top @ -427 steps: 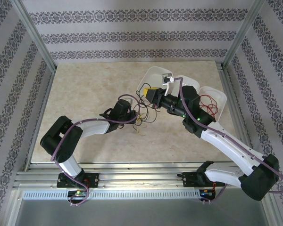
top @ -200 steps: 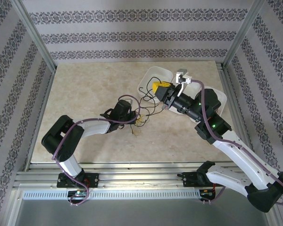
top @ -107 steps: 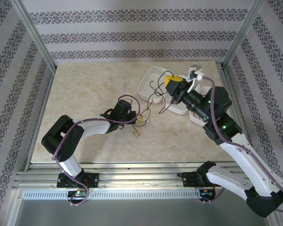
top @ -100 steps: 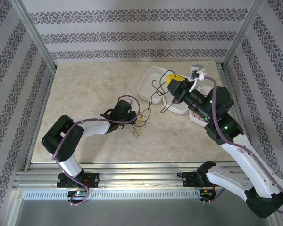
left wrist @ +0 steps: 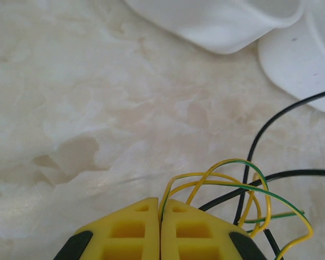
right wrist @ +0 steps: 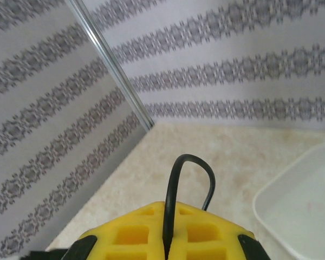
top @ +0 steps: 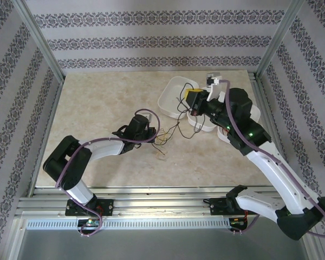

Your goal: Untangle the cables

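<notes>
My right hand [top: 194, 99], clamped on the thin black cable [top: 180, 112], has swung back over the white plastic tray [top: 168, 95]. My left hand [left wrist: 160, 216] pinches the yellow-green wire [left wrist: 222, 176] near that tray. The cable is drawing out, still crossed.

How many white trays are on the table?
2 show clearly: the far tray sits at the far middle, the second tray just right of it. The right arm may hide more.

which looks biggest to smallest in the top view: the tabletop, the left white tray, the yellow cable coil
1. tabletop
2. left white tray
3. yellow cable coil, by far the smallest
</notes>
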